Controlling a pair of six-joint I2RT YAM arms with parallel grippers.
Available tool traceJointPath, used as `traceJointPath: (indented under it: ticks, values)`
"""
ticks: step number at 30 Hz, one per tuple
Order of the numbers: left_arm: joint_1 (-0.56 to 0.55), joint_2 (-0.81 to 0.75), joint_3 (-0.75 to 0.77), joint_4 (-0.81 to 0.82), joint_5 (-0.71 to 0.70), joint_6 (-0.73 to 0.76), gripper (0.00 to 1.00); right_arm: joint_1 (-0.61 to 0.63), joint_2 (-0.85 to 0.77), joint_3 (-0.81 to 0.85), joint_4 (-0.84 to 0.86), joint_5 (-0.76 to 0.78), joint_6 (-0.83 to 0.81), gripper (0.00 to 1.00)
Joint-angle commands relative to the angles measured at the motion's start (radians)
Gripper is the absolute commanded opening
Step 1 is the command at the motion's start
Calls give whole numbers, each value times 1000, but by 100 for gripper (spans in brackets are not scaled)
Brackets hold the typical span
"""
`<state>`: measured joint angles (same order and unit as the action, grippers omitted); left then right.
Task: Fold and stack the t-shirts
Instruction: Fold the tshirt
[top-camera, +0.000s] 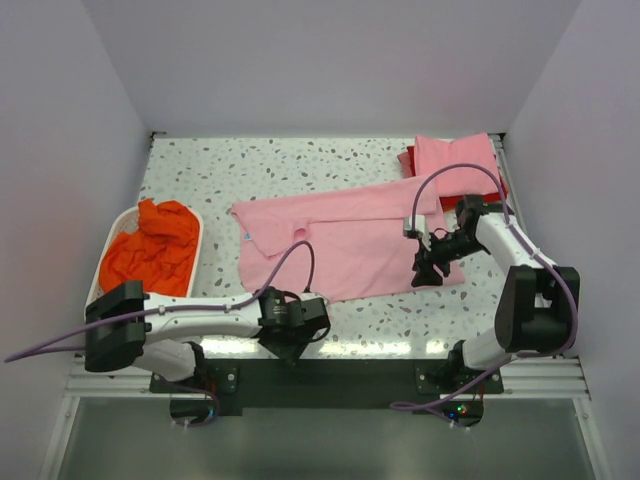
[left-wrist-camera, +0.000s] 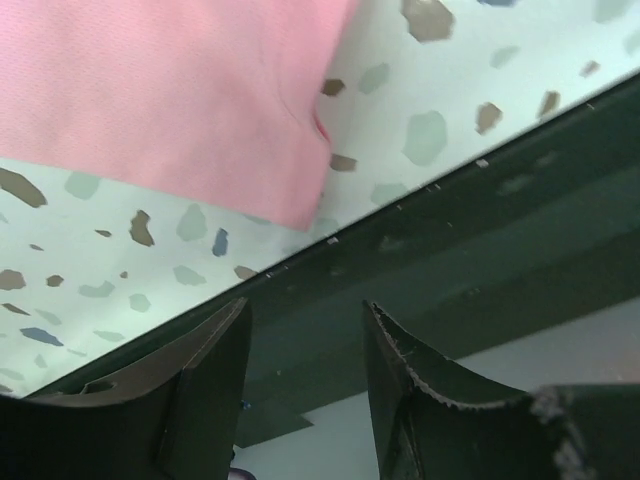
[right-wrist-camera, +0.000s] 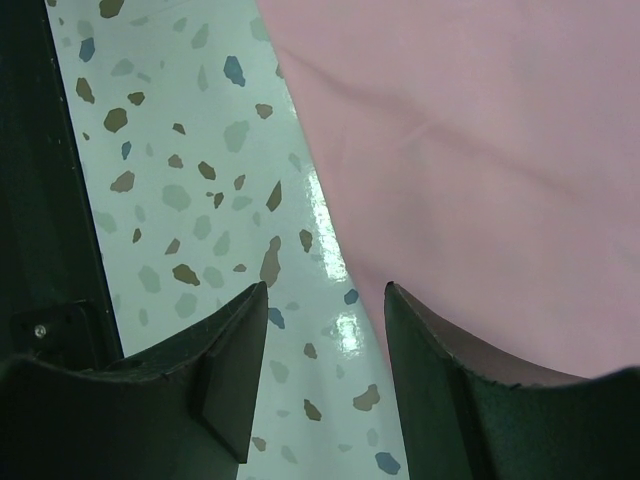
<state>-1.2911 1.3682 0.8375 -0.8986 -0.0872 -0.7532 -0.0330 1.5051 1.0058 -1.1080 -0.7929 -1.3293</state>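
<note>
A light pink t-shirt lies spread flat across the middle of the table. At the back right, a folded pink shirt rests on a folded red one. An orange shirt is bunched in the basket at the left. My left gripper hangs open over the table's near edge, just short of the spread shirt's near corner, nothing between its jaws. My right gripper stands open low over the shirt's right hem, with nothing between the fingers.
A white slotted laundry basket sits at the table's left edge. A dark rail runs along the near edge under the left gripper. Grey walls close in the left, back and right sides.
</note>
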Motion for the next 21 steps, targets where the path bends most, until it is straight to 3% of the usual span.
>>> traceJointPath:
  ticks: [1,10,16,19,20,21]
  values:
    - [-7,55,61,-16,-103,-38,52,-2,0,27,30,9,33,54]
    - [-5,201,104,43,-109,37,48,-5,-8,27,23,30,48,53]
    - [-5,250,98,33,-129,40,38,-7,-14,27,14,38,50,53]
    - [-7,253,103,33,-143,40,15,-7,-23,27,7,53,45,53]
    - [-5,252,106,33,-143,46,0,-7,-25,27,-1,60,41,53]
    - [-5,240,107,38,-144,48,0,-8,-37,27,-7,69,36,53]
